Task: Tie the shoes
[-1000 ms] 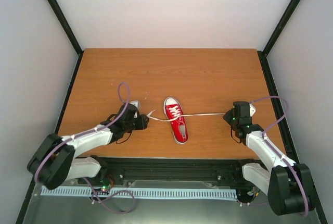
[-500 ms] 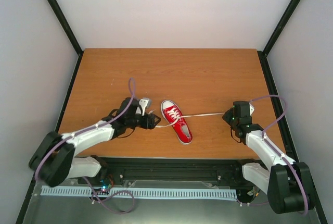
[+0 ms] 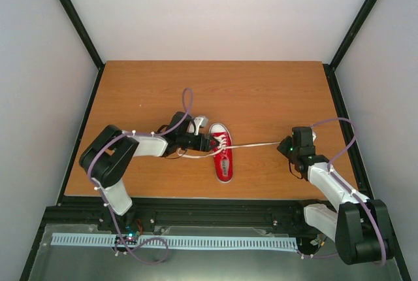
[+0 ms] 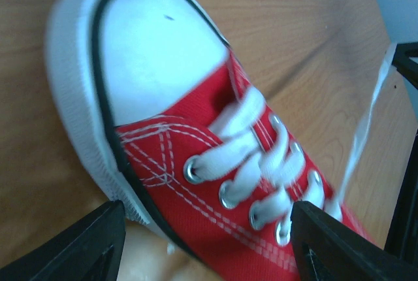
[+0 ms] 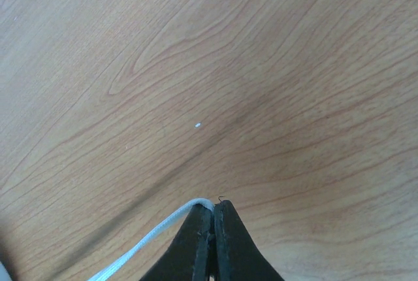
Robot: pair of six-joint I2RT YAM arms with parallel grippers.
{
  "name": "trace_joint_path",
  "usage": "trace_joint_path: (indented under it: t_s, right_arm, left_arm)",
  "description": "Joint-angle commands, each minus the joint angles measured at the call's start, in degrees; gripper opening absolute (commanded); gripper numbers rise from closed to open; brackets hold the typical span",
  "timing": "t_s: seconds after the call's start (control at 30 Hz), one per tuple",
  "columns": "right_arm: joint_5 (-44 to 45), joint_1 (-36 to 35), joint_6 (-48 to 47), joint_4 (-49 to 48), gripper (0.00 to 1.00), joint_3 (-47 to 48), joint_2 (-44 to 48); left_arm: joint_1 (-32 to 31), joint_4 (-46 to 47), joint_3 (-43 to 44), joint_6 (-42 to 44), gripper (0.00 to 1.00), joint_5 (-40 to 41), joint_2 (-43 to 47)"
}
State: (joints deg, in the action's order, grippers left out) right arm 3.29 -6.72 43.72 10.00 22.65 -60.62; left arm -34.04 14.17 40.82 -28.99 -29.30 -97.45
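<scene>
The red shoe [image 3: 223,157] lies near the middle of the wood surface [image 3: 261,91], toe pointing away from the arms, laces not tied — one white lace [image 3: 258,144] runs straight out to the right claw [image 3: 287,145], which is clenched on its end. The left claw [image 3: 206,142] sits beside the laces, opened wide and holding nothing. The step looks like getting both lace ends in hand, so next the left claw likely must pinch the other lace [image 3: 192,155], loose on the shoe's left side — thin and flat, so it needs a low, careful grab.
</scene>
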Motion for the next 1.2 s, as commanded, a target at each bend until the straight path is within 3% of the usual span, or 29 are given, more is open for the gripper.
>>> trace_joint_path:
  t_s: [0.0, 0.13, 0.27, 0.57, 0.77, 1.0, 1.17]
  right_arm:
    - [0.5, 0.7, -0.9, -0.7, 0.03, -0.8, 1.7]
    - [0.3, 0.7, -0.8, -0.7, 0.03, -1.1, 2.4]
    - [0.3, 0.7, -0.7, -0.8, 0.03, -1.1, 2.9]
    - [-0.9, 0.7, -1.4, -1.4, 0.03, -0.3, 2.0]
    - [-1.5, 0.7, -1.1, -2.0, 0.03, -0.2, 1.3]
    - [-2.3, 0.7, -0.7, -3.0, 0.03, -0.4, 0.1]
    - [-2.3, 0.7, -0.7, -3.1, 0.03, -0.5, 0.0]
  left_arm:
    - [-0.3, 5.4, 4.8, -1.3, 0.71, -4.1, -5.9]
    - [-0.4, 5.5, 6.4, -0.7, 0.71, -4.4, -6.5]
    - [-0.3, -1.4, 5.5, 4.2, 0.72, 0.0, -2.4]
    - [-0.3, -10.3, -5.3, 13.6, 0.74, 6.8, 12.1]
    - [-0.7, -10.0, -8.8, 17.9, 0.59, 11.1, 16.4]
    - [-3.3, -10.6, -6.2, 25.3, 0.51, 12.4, 14.7]
    - [-4.5, -9.7, -5.3, 28.8, 0.51, 10.8, 13.2]
